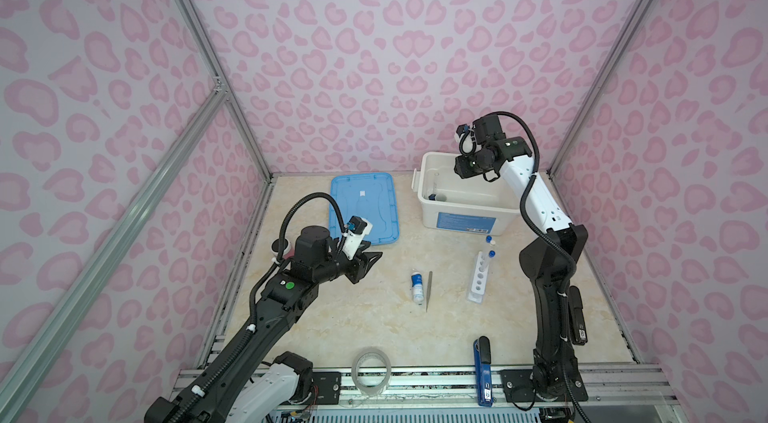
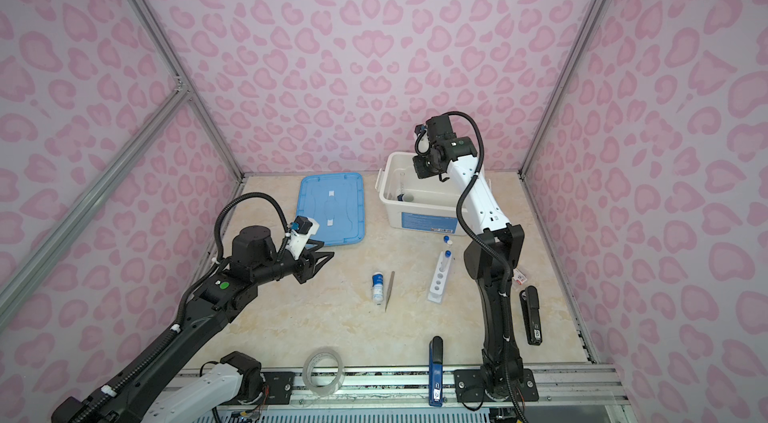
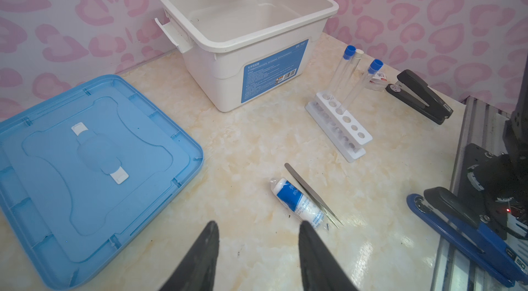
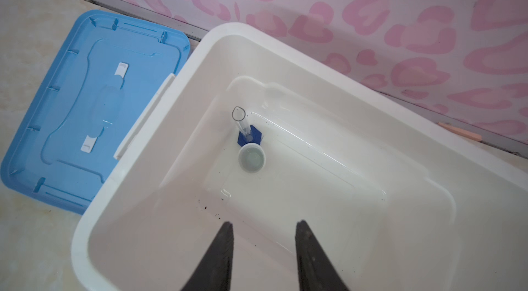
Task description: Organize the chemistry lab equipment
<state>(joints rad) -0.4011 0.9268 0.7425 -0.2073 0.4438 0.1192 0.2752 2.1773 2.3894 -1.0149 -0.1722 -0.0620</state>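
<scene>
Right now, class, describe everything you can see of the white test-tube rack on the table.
The white rack looks like moulded plastic: a flat base under a raised strip with one row of round holes. It stands upright on the marbled table, near the white bin but apart from it. Three clear capped tubes lean in the holes nearest the bin; the remaining holes are empty.

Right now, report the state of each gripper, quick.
Left gripper: open, holding nothing.
Right gripper: open, holding nothing, poised over the white bin.
</scene>
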